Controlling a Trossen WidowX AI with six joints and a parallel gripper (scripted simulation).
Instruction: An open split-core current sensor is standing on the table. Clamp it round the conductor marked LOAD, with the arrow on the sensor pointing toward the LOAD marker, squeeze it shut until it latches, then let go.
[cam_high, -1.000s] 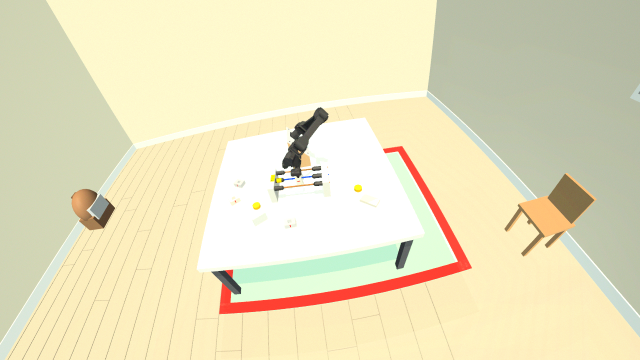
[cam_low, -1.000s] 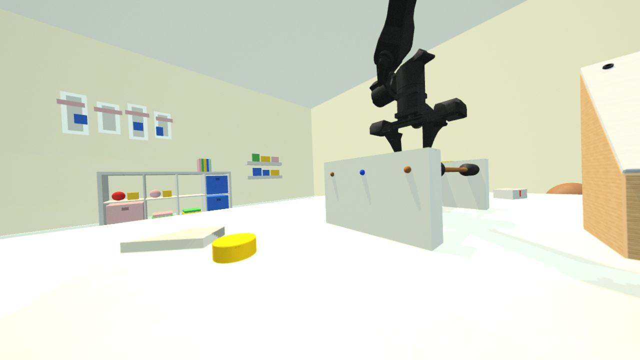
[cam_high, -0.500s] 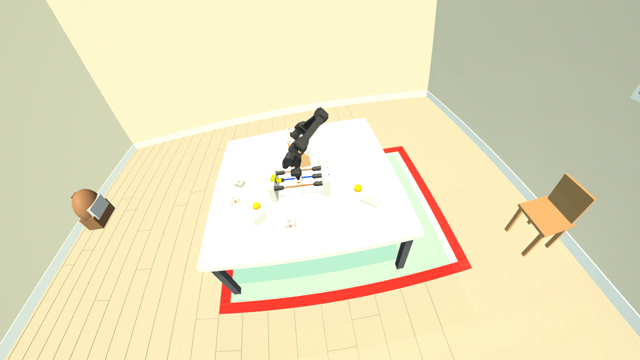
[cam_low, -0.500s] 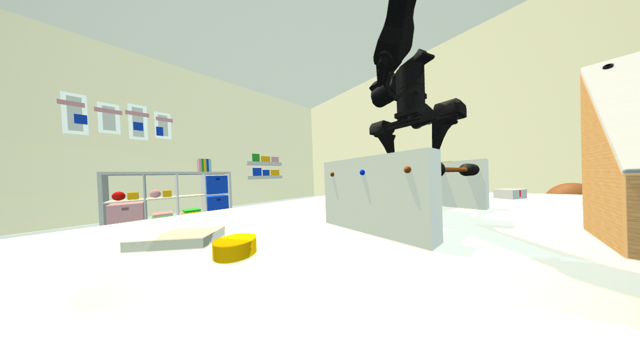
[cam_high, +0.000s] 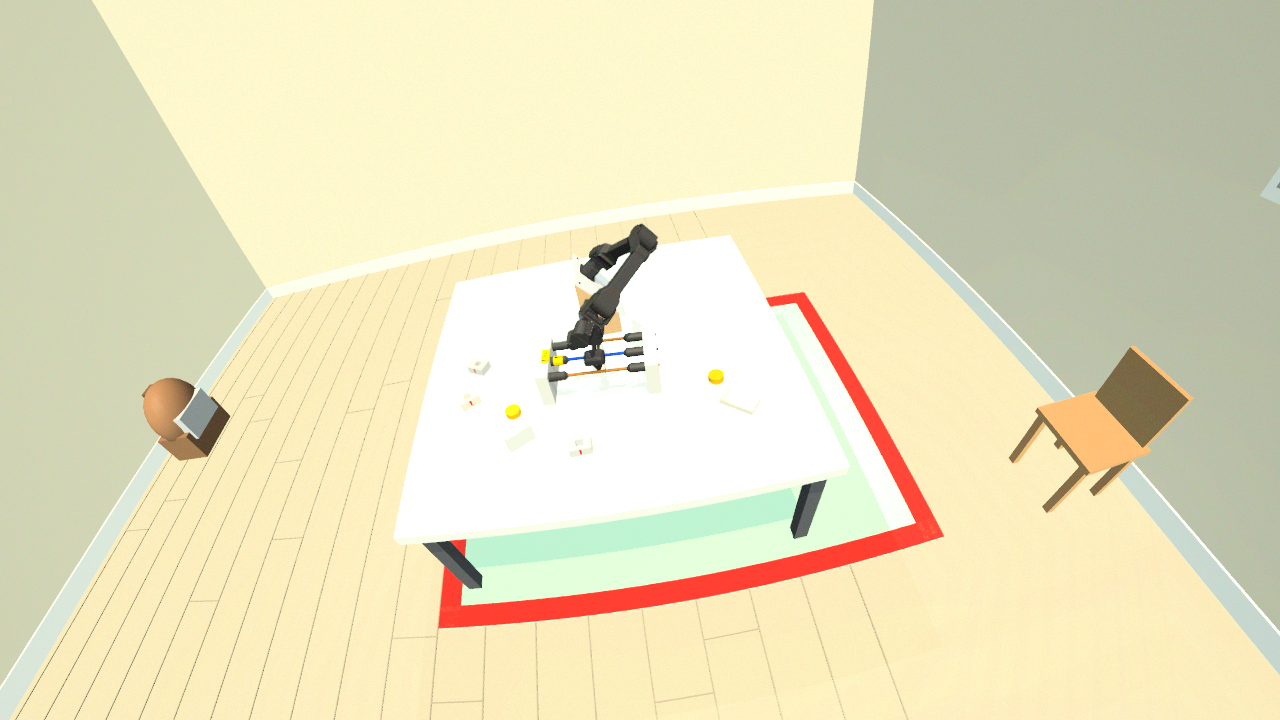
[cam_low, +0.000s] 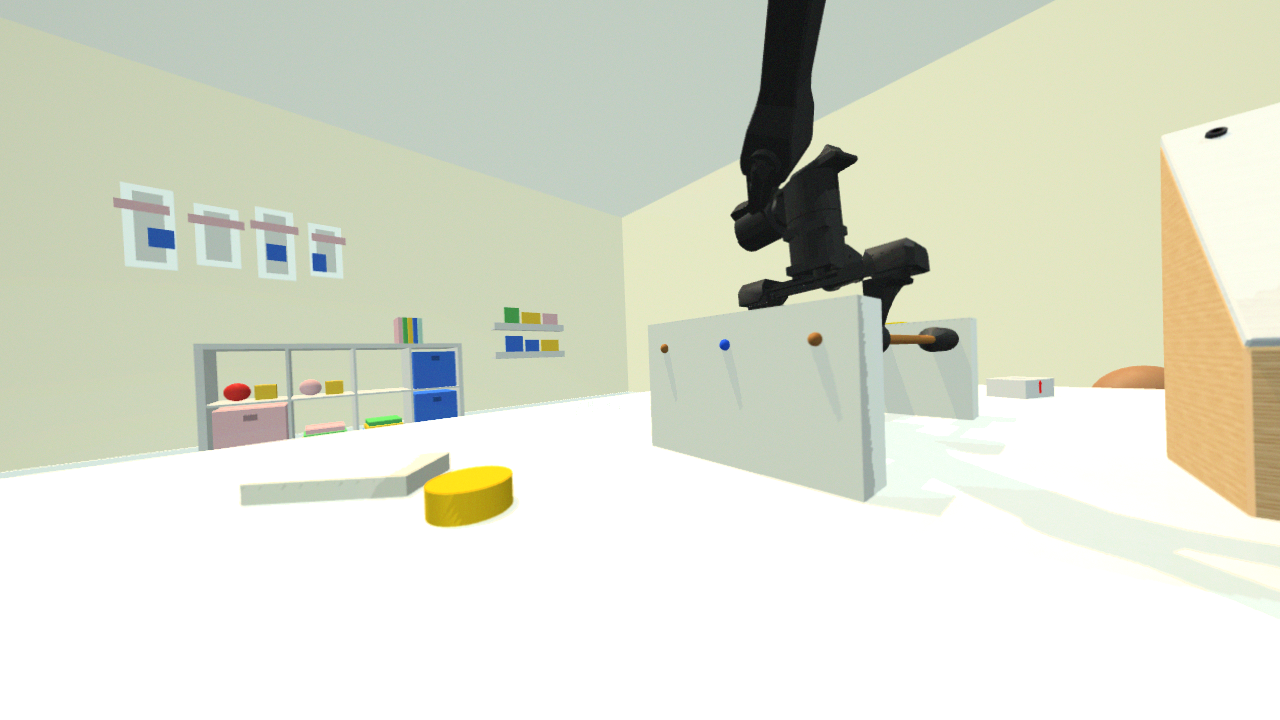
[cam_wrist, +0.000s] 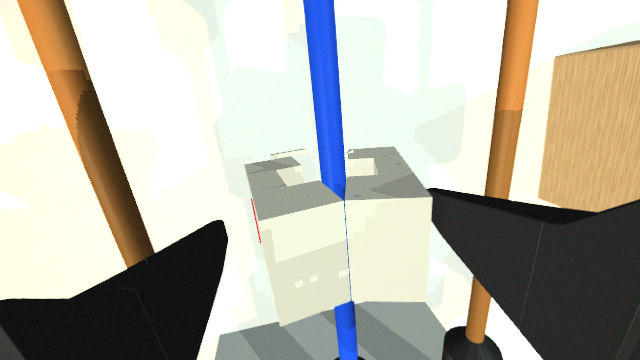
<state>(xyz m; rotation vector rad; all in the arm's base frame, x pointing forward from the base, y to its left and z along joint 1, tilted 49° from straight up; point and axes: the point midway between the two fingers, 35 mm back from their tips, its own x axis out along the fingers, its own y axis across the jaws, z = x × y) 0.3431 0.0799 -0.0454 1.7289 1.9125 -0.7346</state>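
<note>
The blue conductor (cam_high: 617, 354) (cam_wrist: 327, 100) runs between two copper-coloured ones. Yellow tags (cam_high: 546, 356) sit at its left end in the top view; their lettering is too small to read. The pale sensor (cam_wrist: 310, 250) straddles the blue conductor, its halves meeting along a seam on the near side and spread apart on the far side, with recesses showing. A red mark (cam_wrist: 256, 221) shows edge-on on its left face; its direction cannot be told. My gripper (cam_high: 595, 362) (cam_wrist: 327, 213) is open, fingers either side of the sensor, the right tip at or very near its right face. The exterior view hides the sensor.
White end panels (cam_high: 653, 368) (cam_low: 760, 402) hold the conductors. The copper conductors (cam_wrist: 95, 145) (cam_wrist: 510, 100) pass close to my fingers. A wooden block (cam_wrist: 595, 130) (cam_low: 1208, 385) stands nearby. Yellow discs (cam_high: 716, 377) (cam_low: 469, 497) and small pale blocks (cam_high: 580, 447) (cam_high: 478, 367) lie around the table.
</note>
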